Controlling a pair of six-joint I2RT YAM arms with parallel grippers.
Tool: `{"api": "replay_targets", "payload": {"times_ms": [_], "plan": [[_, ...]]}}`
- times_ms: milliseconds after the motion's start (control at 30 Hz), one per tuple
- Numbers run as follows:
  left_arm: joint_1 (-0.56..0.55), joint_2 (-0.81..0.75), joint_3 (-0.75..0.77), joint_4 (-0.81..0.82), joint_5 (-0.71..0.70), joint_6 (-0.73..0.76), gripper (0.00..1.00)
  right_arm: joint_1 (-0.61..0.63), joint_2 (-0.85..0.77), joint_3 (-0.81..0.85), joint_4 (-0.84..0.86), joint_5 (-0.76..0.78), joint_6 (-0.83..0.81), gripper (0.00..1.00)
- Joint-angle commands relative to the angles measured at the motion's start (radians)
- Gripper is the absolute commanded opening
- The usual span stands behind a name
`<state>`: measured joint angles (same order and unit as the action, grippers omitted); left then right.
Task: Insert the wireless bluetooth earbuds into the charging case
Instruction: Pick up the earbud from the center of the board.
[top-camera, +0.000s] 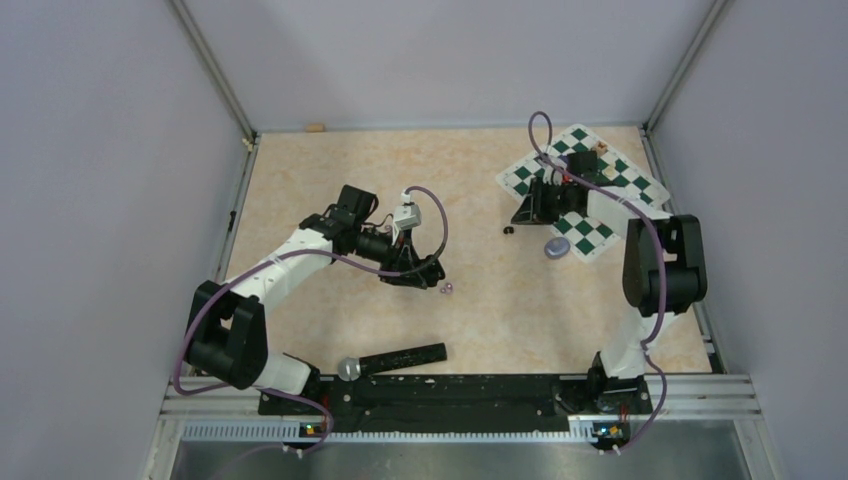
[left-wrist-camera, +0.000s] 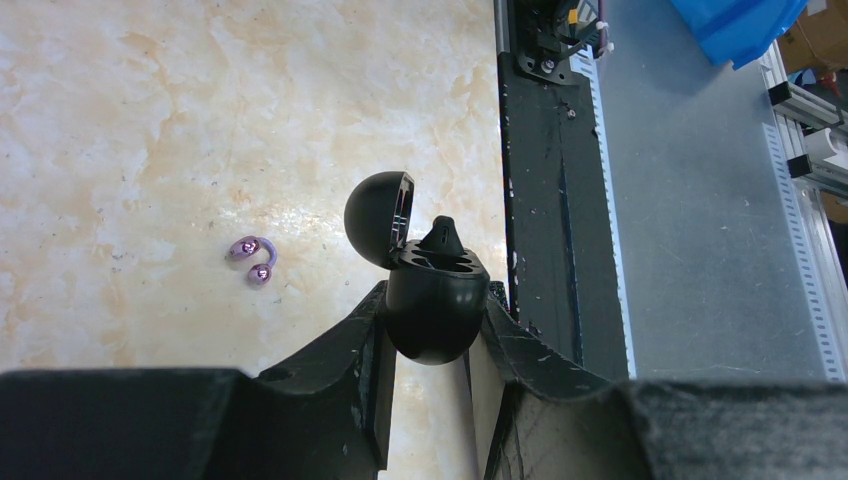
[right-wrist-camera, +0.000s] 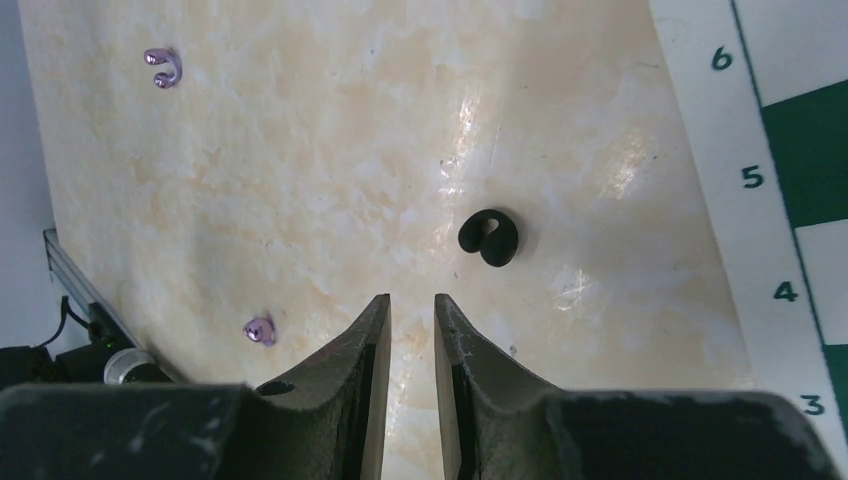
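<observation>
My left gripper (top-camera: 418, 272) (left-wrist-camera: 432, 335) is shut on the base of an open black charging case (left-wrist-camera: 432, 300), lid (left-wrist-camera: 376, 215) hinged back. One black earbud (left-wrist-camera: 441, 236) sticks up from the case. A lilac earbud (left-wrist-camera: 253, 261) (top-camera: 447, 288) lies on the table just beside it. My right gripper (top-camera: 518, 216) (right-wrist-camera: 412, 303) is empty, its jaws a narrow gap apart, low over the table. A second black earbud (right-wrist-camera: 488, 238) (top-camera: 508, 231) lies just ahead of its fingertips to the right. Two lilac earbuds (right-wrist-camera: 162, 67) (right-wrist-camera: 260, 330) show further left.
A green-and-white chessboard mat (top-camera: 590, 190) (right-wrist-camera: 770, 200) lies at the back right under the right arm. A lilac oval case (top-camera: 556, 247) rests at its near edge. A black bar with a silver knob (top-camera: 395, 359) lies near the front rail (left-wrist-camera: 560, 200).
</observation>
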<state>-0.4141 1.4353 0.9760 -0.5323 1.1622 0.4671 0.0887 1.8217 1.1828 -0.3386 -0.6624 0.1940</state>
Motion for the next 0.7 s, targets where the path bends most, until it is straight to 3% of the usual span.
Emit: {"api": "replay_targets", "payload": {"times_ms": [0,267,667], "plan": [[0.000,-0.022,0.029,0.003,0.030,0.015,0.00,0.003,-0.065,-0.025,0.111,0.075,-0.027,0.24],[0.000,-0.023,0.030,0.003,0.029,0.014,0.00,0.006,-0.017,-0.049,0.201,0.165,-0.015,0.27],[0.000,-0.018,0.033,-0.001,0.031,0.014,0.00,0.028,0.065,-0.020,0.170,0.197,-0.037,0.17]]}}
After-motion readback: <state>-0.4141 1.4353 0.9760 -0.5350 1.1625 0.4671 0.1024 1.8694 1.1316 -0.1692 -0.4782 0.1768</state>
